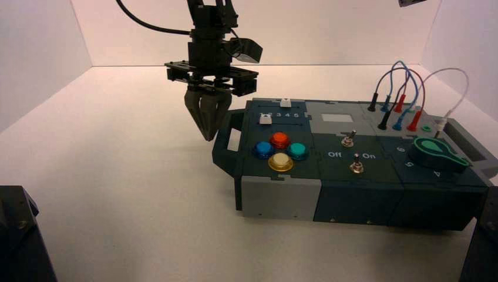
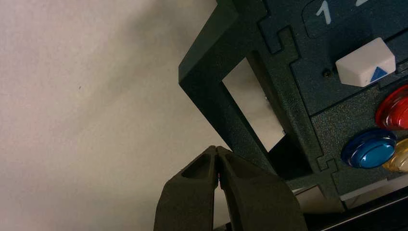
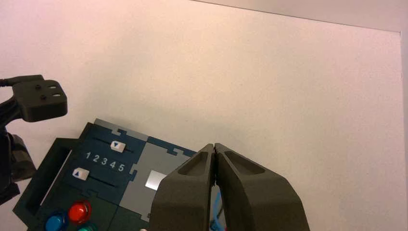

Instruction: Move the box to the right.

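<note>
Touching closed tips, the empty left claw (image 1: 209, 114) is down low beside the box (image 1: 282, 197), numbered "1 2 3 4 5" (image 3: 105, 161).

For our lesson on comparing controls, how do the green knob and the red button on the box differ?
The green knob has a long, pointed handle, while the red button is round. The knob is the larger; the button is smaller. The knob sits alone towards the box's right end, whereas the button is grouped with three others near the left handle. Both are on the box's top face.
</note>
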Motion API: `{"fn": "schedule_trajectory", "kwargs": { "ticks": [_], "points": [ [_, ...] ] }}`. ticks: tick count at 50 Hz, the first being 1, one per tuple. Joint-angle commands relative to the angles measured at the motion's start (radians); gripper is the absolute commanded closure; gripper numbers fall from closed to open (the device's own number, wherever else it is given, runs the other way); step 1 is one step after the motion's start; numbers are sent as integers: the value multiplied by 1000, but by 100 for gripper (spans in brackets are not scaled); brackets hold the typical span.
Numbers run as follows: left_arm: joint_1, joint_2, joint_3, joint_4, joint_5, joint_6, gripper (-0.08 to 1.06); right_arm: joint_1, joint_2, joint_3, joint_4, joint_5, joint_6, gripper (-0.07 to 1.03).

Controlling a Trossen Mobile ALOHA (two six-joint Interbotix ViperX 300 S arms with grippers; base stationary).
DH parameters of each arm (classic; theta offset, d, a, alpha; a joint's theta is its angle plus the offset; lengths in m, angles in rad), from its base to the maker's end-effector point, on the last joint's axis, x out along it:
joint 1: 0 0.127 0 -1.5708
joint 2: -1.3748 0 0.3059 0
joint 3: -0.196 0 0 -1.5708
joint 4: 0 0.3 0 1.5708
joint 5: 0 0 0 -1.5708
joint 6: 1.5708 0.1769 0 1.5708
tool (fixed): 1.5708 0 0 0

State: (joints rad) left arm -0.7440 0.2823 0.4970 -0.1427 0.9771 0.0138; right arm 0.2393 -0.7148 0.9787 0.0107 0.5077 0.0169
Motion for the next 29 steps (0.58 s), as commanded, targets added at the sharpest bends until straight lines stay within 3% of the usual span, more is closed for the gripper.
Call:
{"fn": "schedule_trajectory", "kwargs": {
  "ticks": [1, 16, 17, 20, 21, 29],
  "points": [
    [2, -51, 6, 0, -43, 3, 101, 2, -3, -14, 2, -14, 3, 98],
    [275, -344, 147, 41, -123, 31, 101, 2, -5, -9, 0, -26, 2, 98],
    [318, -396, 163, 46, -127, 44, 101, 2, -6, -9, 0, -28, 2, 98],
    [341, -425, 173, 51, -135, 58, 101, 2, -8, -9, 0, -28, 0, 98],
    [393, -480, 206, 52, -167, 86, 101, 2, -18, -5, -2, -32, 0, 98],
    [407, -528, 236, 41, -202, 86, 101, 2, -32, 5, -6, -75, -2, 98]
  ]
}}
